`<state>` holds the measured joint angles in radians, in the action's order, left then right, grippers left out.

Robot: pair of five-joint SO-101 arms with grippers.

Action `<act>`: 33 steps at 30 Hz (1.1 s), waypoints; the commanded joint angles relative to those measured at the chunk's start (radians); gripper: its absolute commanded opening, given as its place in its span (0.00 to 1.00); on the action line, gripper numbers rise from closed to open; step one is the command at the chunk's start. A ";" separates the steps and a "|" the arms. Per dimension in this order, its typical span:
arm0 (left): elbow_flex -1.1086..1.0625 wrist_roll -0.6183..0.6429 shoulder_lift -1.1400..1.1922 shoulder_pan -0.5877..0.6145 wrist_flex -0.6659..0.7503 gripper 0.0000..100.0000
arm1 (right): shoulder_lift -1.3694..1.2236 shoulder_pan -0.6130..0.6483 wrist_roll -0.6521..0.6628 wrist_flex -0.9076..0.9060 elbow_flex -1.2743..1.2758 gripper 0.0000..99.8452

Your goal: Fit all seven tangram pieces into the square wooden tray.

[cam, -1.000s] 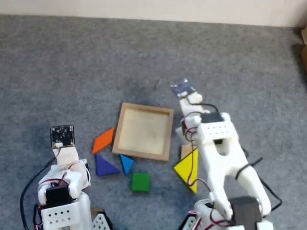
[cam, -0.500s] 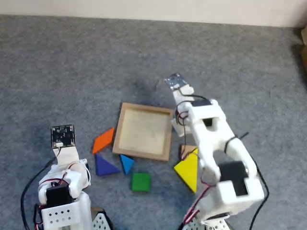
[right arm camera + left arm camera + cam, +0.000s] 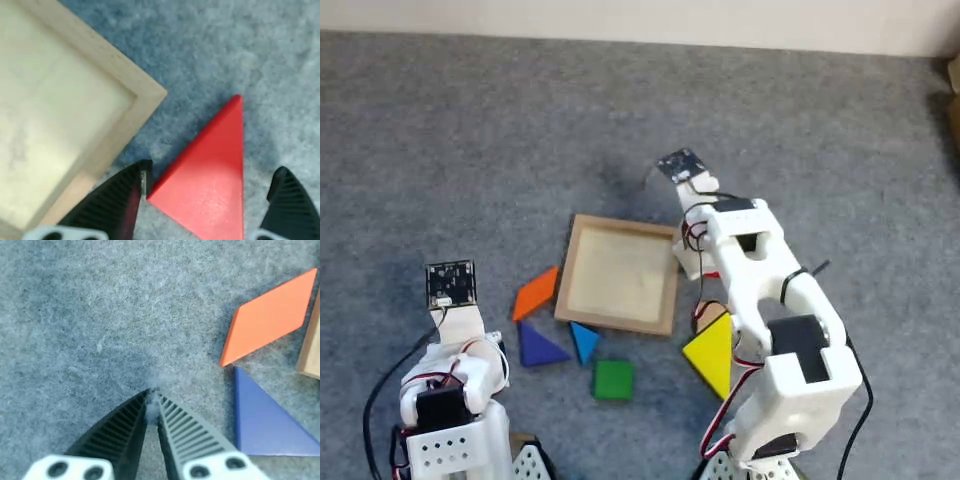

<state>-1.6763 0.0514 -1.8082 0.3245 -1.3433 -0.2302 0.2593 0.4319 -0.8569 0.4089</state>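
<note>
Right gripper (image 3: 212, 174) advanced, jaws wide astride red triangle (image 3: 207, 200) by tray (image 3: 100, 54) corner; left gripper (image 3: 151, 396) closed

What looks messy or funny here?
Nothing is broken or spilled. The orange piece, green square and yellow triangle just lie scattered on the carpet around the wooden tray, not in it.

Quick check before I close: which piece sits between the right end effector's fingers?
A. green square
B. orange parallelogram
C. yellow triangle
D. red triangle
D: the right wrist view shows the red triangle lying inside the open right end effector, just off the tray corner.
</note>
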 commanded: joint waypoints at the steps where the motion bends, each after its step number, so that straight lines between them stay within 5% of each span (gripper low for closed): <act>1: -0.019 0.008 -0.007 0.008 -0.006 0.01 | -0.016 -0.024 -0.009 -0.045 -0.048 0.35; 33: -0.019 0.008 -0.007 0.008 -0.006 0.01 | -0.018 -0.022 0.083 -0.229 -0.104 0.35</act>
<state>-1.6763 0.0514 -1.8082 0.3245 -1.3433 -0.2501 0.2532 0.4994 -1.0625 0.3307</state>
